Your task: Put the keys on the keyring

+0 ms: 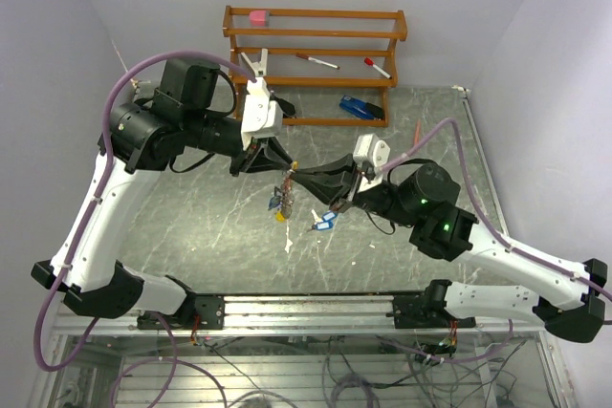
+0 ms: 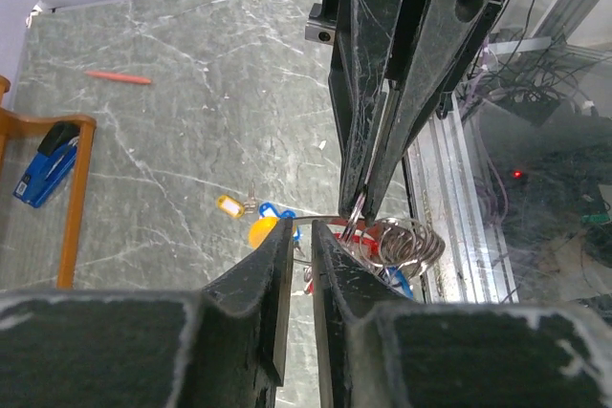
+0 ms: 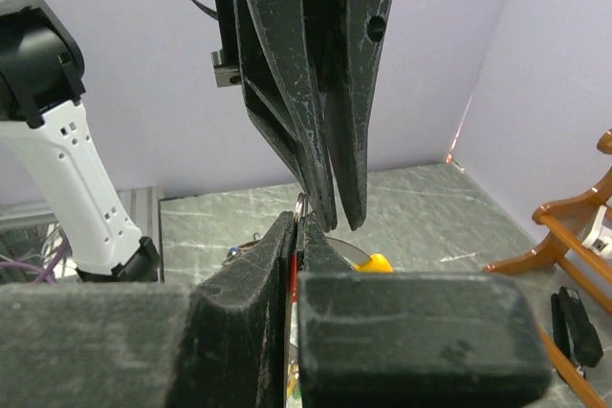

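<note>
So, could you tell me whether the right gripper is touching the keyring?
Touching: left wrist view shows the right gripper pinching the keyring wire.

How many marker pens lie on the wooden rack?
2. One marker lies mid-shelf on the wooden rack; the second marker lies further right, near the end post. Part of the shelf is covered, so more may be hidden.

Robot lab test cell: aluminium mounting rail [image 1: 306, 307] at bottom of frame, loose wiring [image 1: 239, 370] under it, plain walls [image 1: 57, 16] on 3 sides.
</note>
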